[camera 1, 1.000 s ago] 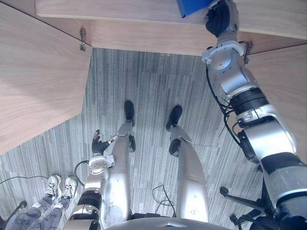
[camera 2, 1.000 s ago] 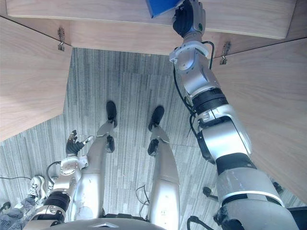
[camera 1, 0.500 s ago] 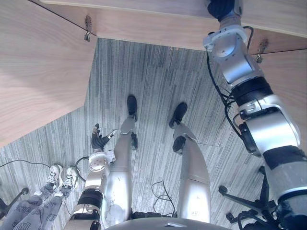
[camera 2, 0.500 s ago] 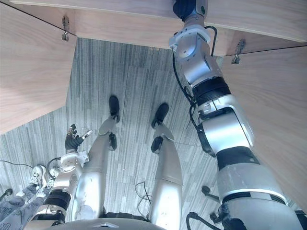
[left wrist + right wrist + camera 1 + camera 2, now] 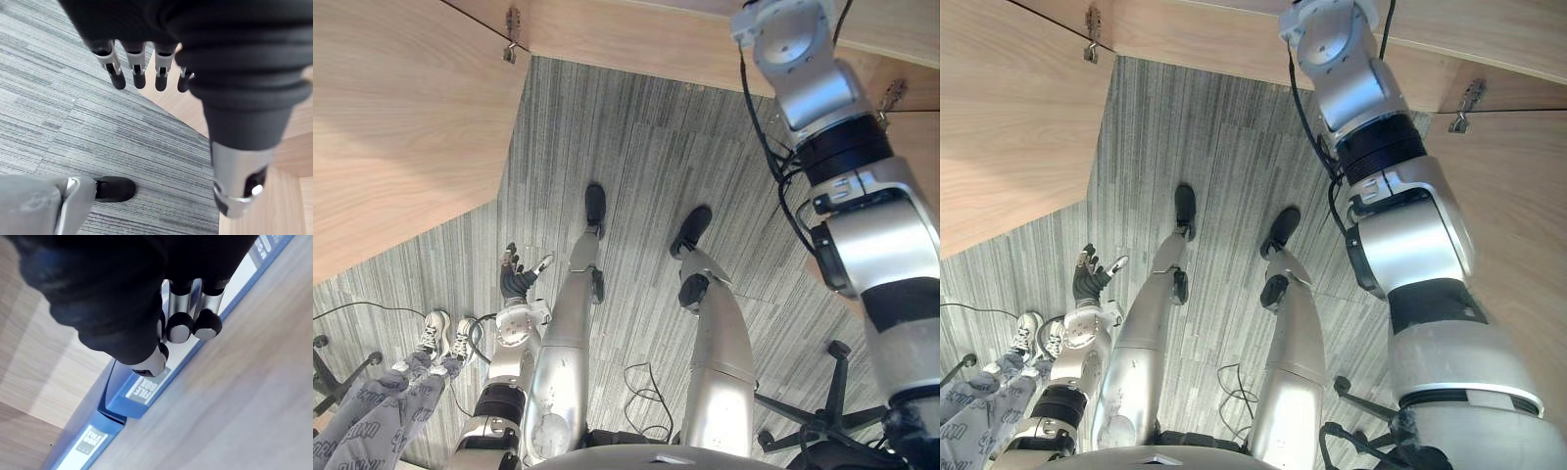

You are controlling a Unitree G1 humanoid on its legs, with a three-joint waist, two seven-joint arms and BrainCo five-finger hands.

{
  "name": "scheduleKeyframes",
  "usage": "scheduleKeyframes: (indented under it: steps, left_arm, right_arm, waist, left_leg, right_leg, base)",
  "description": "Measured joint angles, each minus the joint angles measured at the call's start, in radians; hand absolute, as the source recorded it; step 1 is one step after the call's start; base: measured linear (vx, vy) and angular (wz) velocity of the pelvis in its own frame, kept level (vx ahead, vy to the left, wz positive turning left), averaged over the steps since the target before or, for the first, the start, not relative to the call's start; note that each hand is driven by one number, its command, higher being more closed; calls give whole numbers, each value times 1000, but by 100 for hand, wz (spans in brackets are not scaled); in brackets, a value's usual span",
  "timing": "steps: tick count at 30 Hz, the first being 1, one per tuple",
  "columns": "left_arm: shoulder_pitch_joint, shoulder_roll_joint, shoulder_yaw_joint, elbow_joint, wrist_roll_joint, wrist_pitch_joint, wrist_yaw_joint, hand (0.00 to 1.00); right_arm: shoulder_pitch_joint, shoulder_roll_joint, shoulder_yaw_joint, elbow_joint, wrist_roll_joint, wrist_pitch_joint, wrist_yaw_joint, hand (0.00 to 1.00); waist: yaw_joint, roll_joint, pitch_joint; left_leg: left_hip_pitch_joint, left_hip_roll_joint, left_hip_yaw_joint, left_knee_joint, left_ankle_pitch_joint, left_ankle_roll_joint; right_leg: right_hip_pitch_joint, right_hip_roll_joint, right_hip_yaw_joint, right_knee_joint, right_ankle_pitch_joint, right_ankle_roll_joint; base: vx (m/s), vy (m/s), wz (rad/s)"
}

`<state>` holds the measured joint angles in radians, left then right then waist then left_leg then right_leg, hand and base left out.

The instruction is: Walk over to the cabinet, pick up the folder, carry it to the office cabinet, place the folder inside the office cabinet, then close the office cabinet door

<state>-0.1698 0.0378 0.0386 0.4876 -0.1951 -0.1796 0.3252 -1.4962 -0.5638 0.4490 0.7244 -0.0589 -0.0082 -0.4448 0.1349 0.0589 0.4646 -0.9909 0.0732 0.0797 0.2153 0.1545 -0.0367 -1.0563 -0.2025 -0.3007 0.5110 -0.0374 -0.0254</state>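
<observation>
My right hand [image 5: 112, 308] is inside the cabinet, its fingers [image 5: 179, 327] and thumb curled and clamped on the blue folder [image 5: 143, 390]. The folder lies against the pale wood [image 5: 234, 396] of the cabinet's inside, with wood on both sides of it. A second folder [image 5: 88, 443] sits just beside its labelled end; I cannot tell whether the two touch. From my head I see both doors standing open, the left door [image 5: 401, 117] and the right door [image 5: 1518, 225], with grey carpet [image 5: 636, 166] between them. My left hand [image 5: 514, 279] hangs low over the carpet, its fingers [image 5: 115, 74] straight and apart, holding nothing. A person's legs [image 5: 372, 416] and pale shoes stand near it. A chair base [image 5: 827, 411] sits to my right
</observation>
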Motion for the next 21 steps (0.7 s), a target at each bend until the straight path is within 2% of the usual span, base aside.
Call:
scheduleKeyframes:
  steps: [6, 13, 16, 21]
  left_arm:
    - [1, 0, -1, 2, 0, -1, -3, 0]
    - [2, 0, 0, 4, -1, 3, -10, 0]
    - [3, 0, 1, 5, 0, 12, -11, 0]
    - [6, 0, 4, 3, 1, 24, -13, 0]
  right_arm:
    - [-17, -40, 11, 27, 126, -17, 29, 100]
    - [24, -46, -17, 2, 180, -22, 30, 100]
    - [142, -38, -76, -114, 179, -35, 29, 100]
    - [396, -16, -193, -429, 170, -55, 19, 100]
  waist:
    - [-4, 0, 0]
    - [-17, 0, -1]
    - [-23, -1, -1]
    - [-34, -2, -1]
  left_leg:
    - [18, -5, 2, -26, 21, -1]
    - [36, -2, 3, -8, 21, 0]
    - [53, 5, 3, 17, 9, 3]
    - [102, 18, 6, 42, -13, 4]
  right_leg:
    - [-1, -5, 3, 11, -1, -2]
    - [21, -3, 6, 18, 0, -3]
    - [49, 3, 5, 17, 1, -4]
    - [115, 20, 8, -5, 3, -1]
  base:
    - [-5, -46, 3]
    - [-19, -52, -2]
    - [-24, -46, -6]
    - [-23, -49, -10]
